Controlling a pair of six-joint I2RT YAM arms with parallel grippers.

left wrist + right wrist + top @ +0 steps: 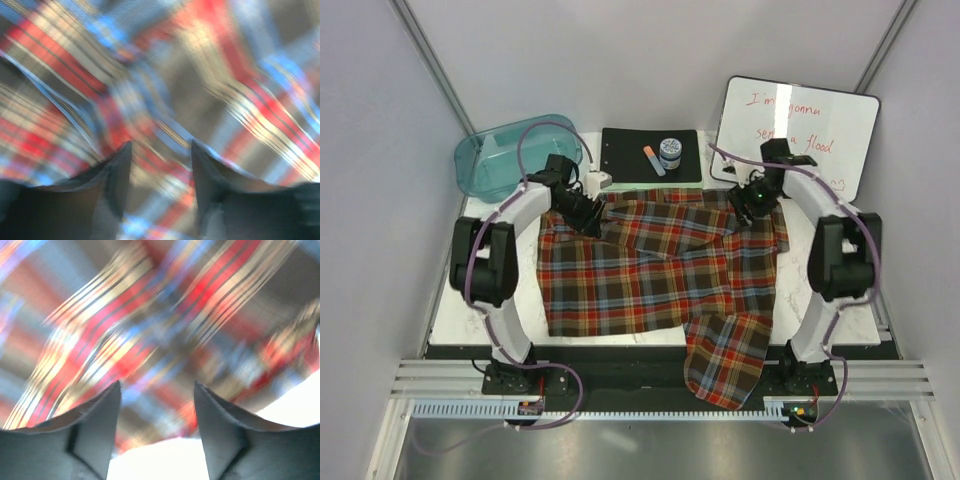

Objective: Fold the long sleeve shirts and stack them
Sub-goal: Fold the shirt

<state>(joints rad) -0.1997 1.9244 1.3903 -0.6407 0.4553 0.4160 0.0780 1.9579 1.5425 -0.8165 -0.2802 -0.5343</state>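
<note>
Ideally both far corners get pinched squarely and lifted evenly, so the fold lands straight. Left gripper [161, 145] hovers over plaid, jaws parted, gripping nothing. The shirt [650, 270] lies spread on the table [620, 337], one sleeve hanging off the near edge. Right gripper [157, 385] gapes wider, empty, at the shirt's edge.

Table [610, 338]: white top, faintly marbled. Directly on it:
- plaid shirt [650, 265], spread across the middle, one part hanging over the near edge;
- clear teal bin [495, 160], far left corner;
- black board [630, 150], far centre;
- whiteboard [840, 115] with red writing, far right.
</note>
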